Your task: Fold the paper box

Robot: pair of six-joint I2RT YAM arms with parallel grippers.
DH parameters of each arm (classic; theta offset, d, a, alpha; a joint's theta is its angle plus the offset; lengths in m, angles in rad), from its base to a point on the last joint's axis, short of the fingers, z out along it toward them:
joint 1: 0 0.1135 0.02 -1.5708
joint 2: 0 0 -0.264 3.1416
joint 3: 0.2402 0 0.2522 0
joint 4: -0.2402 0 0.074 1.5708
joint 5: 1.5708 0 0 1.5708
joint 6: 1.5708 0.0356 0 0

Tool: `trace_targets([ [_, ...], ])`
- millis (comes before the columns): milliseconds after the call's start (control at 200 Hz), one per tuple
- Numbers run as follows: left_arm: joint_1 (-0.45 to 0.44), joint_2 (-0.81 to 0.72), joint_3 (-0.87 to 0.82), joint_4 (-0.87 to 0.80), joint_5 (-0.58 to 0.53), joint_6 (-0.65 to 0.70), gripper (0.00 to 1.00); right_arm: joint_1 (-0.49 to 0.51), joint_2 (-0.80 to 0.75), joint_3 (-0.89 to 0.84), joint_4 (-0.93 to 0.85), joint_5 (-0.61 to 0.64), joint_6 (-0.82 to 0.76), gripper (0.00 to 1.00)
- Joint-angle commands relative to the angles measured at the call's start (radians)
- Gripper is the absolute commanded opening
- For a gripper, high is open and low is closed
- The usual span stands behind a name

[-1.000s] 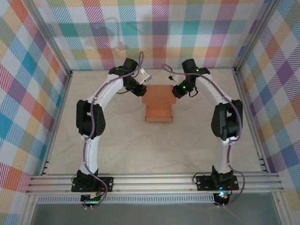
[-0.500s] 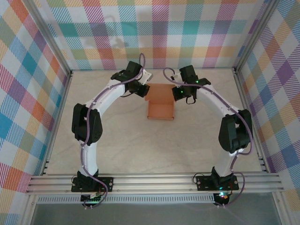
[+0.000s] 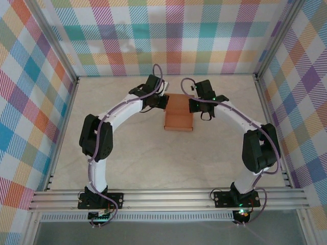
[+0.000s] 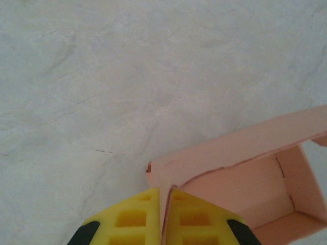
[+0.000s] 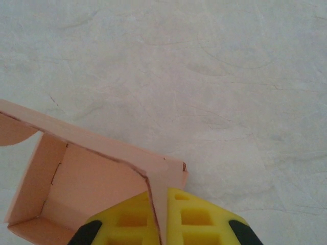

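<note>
The salmon-orange paper box lies in the far middle of the table between both arms, partly folded with raised walls. My left gripper is at its left side and my right gripper at its right side. In the left wrist view the yellow fingers are shut on a thin upright wall of the paper box, whose open inside shows to the right. In the right wrist view the yellow fingers pinch the opposite wall of the paper box, with the hollow inside to the left.
The pale marbled tabletop spreads around the box. Checked cloth walls and aluminium frame posts close the cell at the back and sides. A metal rail carrying both arm bases runs along the near edge.
Both grippers have moved slightly right, keeping the box sides up. The box looks narrower and has shifted slightly right.
</note>
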Motion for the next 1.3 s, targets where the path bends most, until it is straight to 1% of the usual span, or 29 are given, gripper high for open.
trace_targets([
  [0, -0.008, -0.064, -0.053, 0.102, -0.018, -0.124, 0.0, 0.017, -0.054, -0.027, 0.096, 0.049, 0.052, 0.0],
  [165, -0.032, -0.115, -0.134, 0.167, -0.085, -0.137, 0.0, 0.046, -0.091, -0.093, 0.173, 0.101, 0.062, 0.0],
  [180, -0.036, -0.12, -0.141, 0.201, -0.093, -0.136, 0.0, 0.048, -0.093, -0.097, 0.177, 0.105, 0.063, 0.0],
  [270, -0.056, -0.141, -0.2, 0.267, -0.141, -0.125, 0.0, 0.061, -0.109, -0.129, 0.209, 0.128, 0.071, 0.0],
  [375, -0.073, -0.15, -0.255, 0.33, -0.159, -0.135, 0.0, 0.07, -0.111, -0.148, 0.222, 0.15, 0.096, 0.0],
  [530, -0.107, -0.149, -0.29, 0.373, -0.199, -0.122, 0.0, 0.087, -0.114, -0.18, 0.249, 0.182, 0.133, 0.0],
  [605, -0.126, -0.157, -0.321, 0.409, -0.241, -0.124, 0.0, 0.099, -0.118, -0.201, 0.271, 0.218, 0.156, 0.0],
  [735, -0.154, -0.174, -0.377, 0.485, -0.304, -0.122, 0.0, 0.11, -0.137, -0.251, 0.332, 0.243, 0.173, 0.0],
  [970, -0.202, -0.187, -0.45, 0.593, -0.386, -0.108, 0.0, 0.125, -0.178, -0.352, 0.431, 0.257, 0.187, 0.0],
  [1295, -0.259, -0.193, -0.524, 0.683, -0.449, -0.099, 0.0, 0.142, -0.222, -0.46, 0.54, 0.258, 0.179, 0.0],
])
